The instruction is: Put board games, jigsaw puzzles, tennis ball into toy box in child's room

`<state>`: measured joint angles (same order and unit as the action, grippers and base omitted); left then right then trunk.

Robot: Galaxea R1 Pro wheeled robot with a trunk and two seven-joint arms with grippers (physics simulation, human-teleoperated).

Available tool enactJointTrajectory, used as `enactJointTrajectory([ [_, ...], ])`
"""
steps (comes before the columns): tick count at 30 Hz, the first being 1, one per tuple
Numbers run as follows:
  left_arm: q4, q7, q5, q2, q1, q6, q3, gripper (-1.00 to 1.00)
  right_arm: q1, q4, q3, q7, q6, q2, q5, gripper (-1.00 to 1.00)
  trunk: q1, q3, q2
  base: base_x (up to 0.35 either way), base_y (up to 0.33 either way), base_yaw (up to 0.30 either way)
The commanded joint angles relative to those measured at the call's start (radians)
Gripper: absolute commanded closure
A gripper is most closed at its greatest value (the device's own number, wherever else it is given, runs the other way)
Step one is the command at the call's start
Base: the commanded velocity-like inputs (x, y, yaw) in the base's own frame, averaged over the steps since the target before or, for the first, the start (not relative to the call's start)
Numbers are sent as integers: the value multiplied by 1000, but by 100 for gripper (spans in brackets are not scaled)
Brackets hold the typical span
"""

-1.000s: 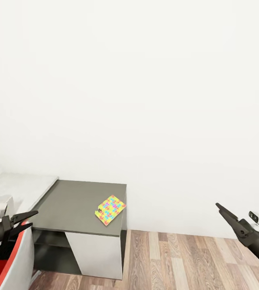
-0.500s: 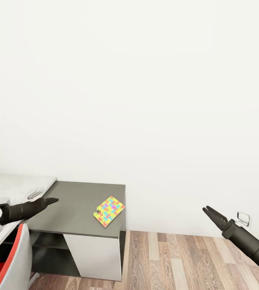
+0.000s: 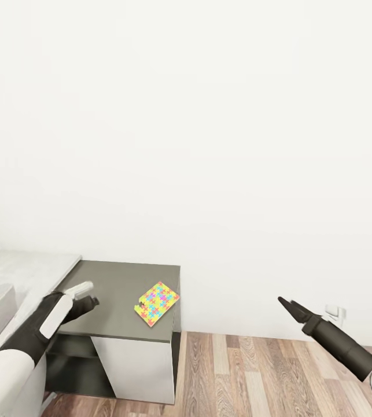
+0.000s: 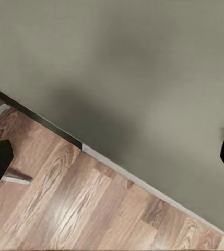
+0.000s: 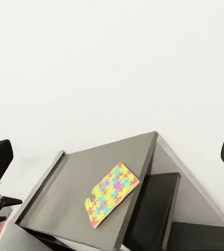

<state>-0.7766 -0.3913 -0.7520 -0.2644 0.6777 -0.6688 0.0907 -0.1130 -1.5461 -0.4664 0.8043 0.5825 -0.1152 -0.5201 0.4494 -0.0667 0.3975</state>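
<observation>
Jigsaw puzzle flat at the tabletop corner; left hand, state unclear, should approach low and square, while the open, empty right hand waits over the floor.

Left claw: advanced from the near-left edge to above the dark desk surface, left of the jigsaw puzzle; right claw: shifted leftward and slightly lower over the floor.

Home bedroom: desk (jigsaw puzzle on it), wood floor.
</observation>
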Motion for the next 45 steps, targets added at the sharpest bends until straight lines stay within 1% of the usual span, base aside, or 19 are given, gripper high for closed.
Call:
enactJointTrajectory([
  [1, 9, -6, 5, 2, 2, 8, 5, -100, -1, 0, 4, -9, 7, 0, -5, -100, 1, -2, 2, 0, 0, 0],
  [2, 28, 1, 24, 7, 4, 27, 7, -100, -2, 0, 12, -26, 8, 0, -5, -100, 1, -2, 2, 0, 0, 0],
  [4, 50, 8, 37, 10, 5, 54, 7, -100, -2, 0, 18, -42, 8, 0, -5, -100, 1, -2, 2, 0, 0, 0],
  [5, 67, 15, 45, 12, 5, 87, 7, -100, -2, 0, 25, -61, 8, 0, -5, -100, 1, -2, 2, 0, 0, 0],
  [8, 87, 41, 54, 14, 5, 145, 10, -100, -2, 0, 40, -101, 8, 2, -5, -100, 1, -2, 2, 0, 0, 0],
  [9, 94, 62, 57, 15, 5, 166, 11, -100, -2, 0, 46, -120, 7, 2, -6, -100, 1, -2, 2, 0, 0, 0],
  [11, 99, 86, 59, 15, 5, 180, 16, -100, -2, 0, 50, -135, 6, 3, -6, -100, 1, -2, 2, 0, 0, 0],
  [12, 102, 113, 63, 15, 5, 190, 28, -100, -2, 0, 53, -146, 5, 3, -6, -100, 1, -2, 2, 0, 0, 0],
  [13, 103, 127, 65, 15, 5, 193, 37, -100, -2, 0, 54, -150, 5, 3, -6, -100, 1, -2, 2, 0, 0, 0],
  [14, 105, 151, 73, 15, 5, 198, 60, -100, -2, 0, 58, -156, 3, 3, -6, -100, 1, -2, 2, 0, 0, 0],
  [15, 106, 161, 76, 15, 5, 200, 73, -100, -2, 0, 59, -158, 2, 3, -6, -100, 1, -2, 2, 0, 0, 0],
  [18, 88, 178, 93, -2, 22, 183, 56, -100, 7, -13, 76, -141, 18, 20, 2, -100, 1, -2, 2, 0, 0, 0],
  [20, 77, 189, 105, -13, 34, 172, 45, -100, 7, -13, 79, -130, 18, 20, 2, -100, 1, -2, 2, 0, 0, 0],
  [22, 66, 200, 117, -20, 30, 161, 33, -100, 5, -10, 76, -131, 14, 20, 1, -100, 1, -2, 2, 0, 0, 0],
  [23, 60, 206, 123, -20, 30, 155, 28, -100, 5, -10, 76, -131, 14, 20, 1, -100, 1, -2, 2, 0, 0, 0],
  [27, 61, 229, 98, 2, 17, 148, 51, -100, 0, 0, 68, -148, 2, 22, -2, -100, 1, -2, 2, 0, 0, 0],
  [31, 83, 206, 90, 25, 13, 170, 73, -100, -1, 4, 65, -153, -2, 23, -4, -100, 1, -2, 2, 0, 0, 0],
  [41, 133, 150, 87, 82, 11, 227, 130, -100, -2, 6, 63, -155, -3, 22, -4, -100, 1, -2, 2, 40, 0, 0],
  [45, 135, 127, 86, 83, 11, 249, 152, -100, -2, 6, 63, -155, -3, 22, -4, -100, 1, -2, 2, 153, 0, 0],
])
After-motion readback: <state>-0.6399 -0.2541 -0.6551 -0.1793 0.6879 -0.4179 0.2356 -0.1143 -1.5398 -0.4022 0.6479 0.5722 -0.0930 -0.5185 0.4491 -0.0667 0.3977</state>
